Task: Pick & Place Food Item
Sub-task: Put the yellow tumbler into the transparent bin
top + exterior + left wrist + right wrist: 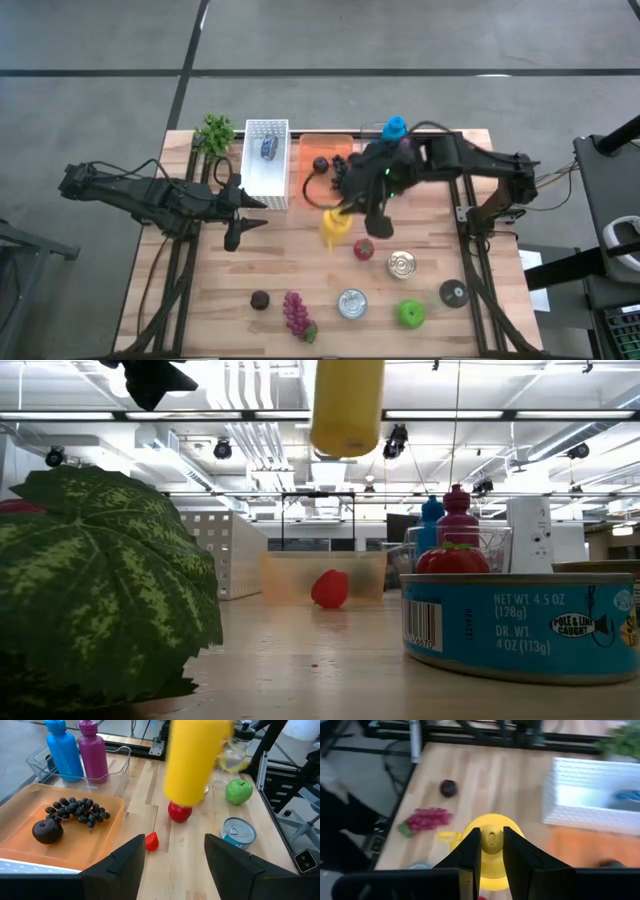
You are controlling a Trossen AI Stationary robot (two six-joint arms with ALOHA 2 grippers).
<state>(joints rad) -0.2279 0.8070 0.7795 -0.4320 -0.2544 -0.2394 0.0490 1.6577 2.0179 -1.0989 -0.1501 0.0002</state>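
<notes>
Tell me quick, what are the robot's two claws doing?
Left gripper: open, holding nothing.
Right gripper: shut on the yellow bottle, held up above the table.

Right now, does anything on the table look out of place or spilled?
Nothing is spilled. One odd bit: a small red piece lies loose on the bare wood beside the orange tray, away from the other food. The right fingers hold the yellow bottle aloft.

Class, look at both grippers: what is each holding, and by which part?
The right gripper holds the yellow bottle by its narrow top, lifted off the table. The left gripper is open, holding nothing.
</notes>
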